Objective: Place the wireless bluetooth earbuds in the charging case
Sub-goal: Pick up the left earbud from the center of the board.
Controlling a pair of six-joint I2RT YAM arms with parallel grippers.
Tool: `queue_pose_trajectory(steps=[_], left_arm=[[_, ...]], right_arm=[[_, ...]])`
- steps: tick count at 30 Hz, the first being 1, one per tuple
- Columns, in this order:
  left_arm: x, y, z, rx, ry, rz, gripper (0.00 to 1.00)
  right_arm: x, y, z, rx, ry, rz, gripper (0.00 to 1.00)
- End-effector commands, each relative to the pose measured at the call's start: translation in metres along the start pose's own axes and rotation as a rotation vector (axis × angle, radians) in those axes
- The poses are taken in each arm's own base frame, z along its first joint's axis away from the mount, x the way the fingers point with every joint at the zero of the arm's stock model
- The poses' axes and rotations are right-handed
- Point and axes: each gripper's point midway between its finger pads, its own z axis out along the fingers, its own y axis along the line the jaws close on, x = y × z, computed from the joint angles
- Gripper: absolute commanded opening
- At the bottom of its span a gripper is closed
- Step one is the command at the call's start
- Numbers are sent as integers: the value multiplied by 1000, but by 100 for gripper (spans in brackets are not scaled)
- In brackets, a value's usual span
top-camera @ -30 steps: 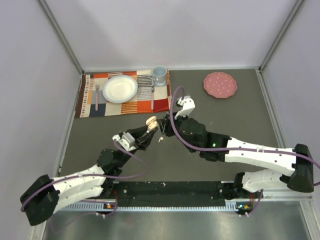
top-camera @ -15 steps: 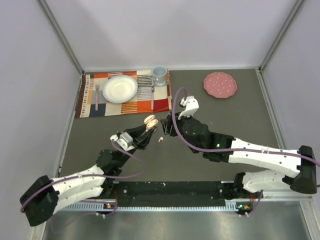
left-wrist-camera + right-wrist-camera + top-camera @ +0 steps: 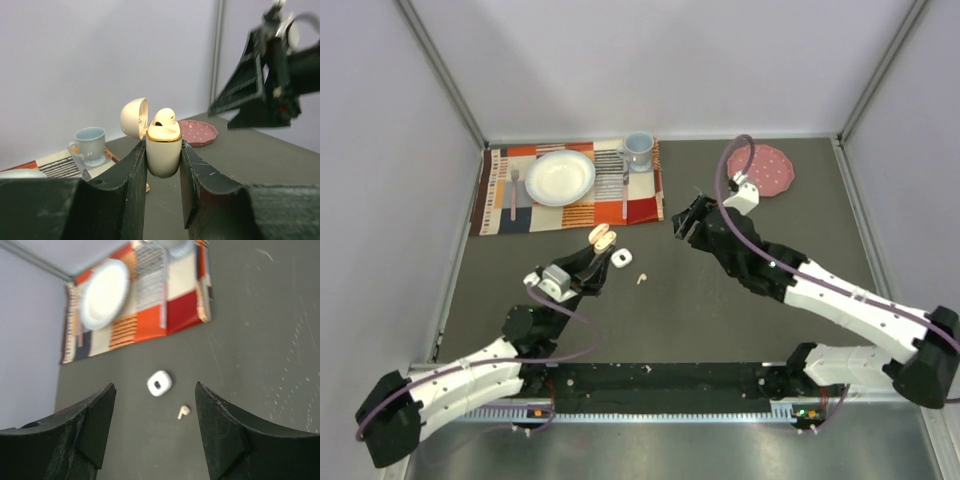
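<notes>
My left gripper (image 3: 163, 161) is shut on the body of a cream charging case (image 3: 163, 156) with a gold rim, held upright above the table. Its lid (image 3: 134, 117) is swung open to the left. One white earbud (image 3: 165, 119) sits in the case's top. From above, the held case (image 3: 602, 240) is left of centre. A loose earbud (image 3: 641, 279) lies on the dark table, and shows between my right fingers as the earbud (image 3: 183, 411). My right gripper (image 3: 685, 224) is open and empty, high above the table and well to the right of the case.
A second small white case (image 3: 621, 259) lies on the table beside the loose earbud. A striped placemat (image 3: 575, 205) with a white bowl (image 3: 560, 177), cutlery and a blue cup (image 3: 638, 150) is at the back left. A pink plate (image 3: 761, 169) is at the back right.
My right gripper has opened and drawn back to the right, away from the held case. My left gripper has shifted left with the case, uncovering the second white case.
</notes>
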Motion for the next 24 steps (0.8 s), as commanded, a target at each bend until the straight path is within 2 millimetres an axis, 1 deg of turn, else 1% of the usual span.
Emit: queue_pose_trajectory(steps=[1, 2, 3, 4, 5, 6, 7, 8, 9, 10, 11, 12, 13, 14, 15, 16, 18, 20, 24], left_arm=[[-14, 14, -6, -66, -32, 8, 0], [-15, 16, -7, -77, -32, 7, 0], [-21, 18, -9, -85, -47, 10, 0], [-18, 20, -10, -90, -29, 20, 0], [-19, 23, -11, -107, -28, 23, 0], [-21, 25, -12, -114, -28, 27, 0], [-17, 27, -13, -120, -6, 39, 0], [-17, 28, -13, -127, 1, 43, 0], [-15, 31, -13, -142, 11, 51, 0], [-14, 32, -14, -146, 19, 58, 0], [-10, 32, -15, -147, 34, 63, 0], [-10, 33, -16, -154, 33, 63, 0], [-11, 34, -16, -157, 29, 64, 0], [-11, 35, -17, -161, 27, 67, 0], [-13, 36, -17, -162, 24, 69, 0], [-13, 36, -18, -166, 23, 70, 0], [-16, 39, -19, -176, 18, 73, 0], [-20, 42, -21, -190, 8, 75, 0], [-20, 47, -26, -212, 9, 90, 0]], right_arm=[[55, -31, 22, 144, 208, 151, 65], [70, -33, 30, 160, 258, 138, 65], [76, -30, 33, 161, 281, 132, 65], [77, -23, 37, 156, 296, 146, 65], [86, -20, 41, 155, 328, 155, 65], [100, -23, 49, 181, 362, 161, 64], [102, -17, 52, 187, 377, 166, 64], [104, -20, 56, 224, 382, 168, 62], [119, -29, 61, 296, 414, 176, 60], [117, -24, 63, 314, 428, 175, 58], [120, -26, 65, 340, 441, 177, 56], [126, -24, 68, 362, 458, 198, 56], [131, -19, 75, 366, 480, 195, 56], [139, -19, 74, 380, 520, 190, 55], [142, -17, 77, 390, 532, 210, 55], [151, -17, 81, 406, 553, 215, 55], [160, -18, 81, 436, 576, 257, 54], [170, -24, 81, 471, 591, 282, 54], [186, -33, 83, 532, 610, 329, 55]])
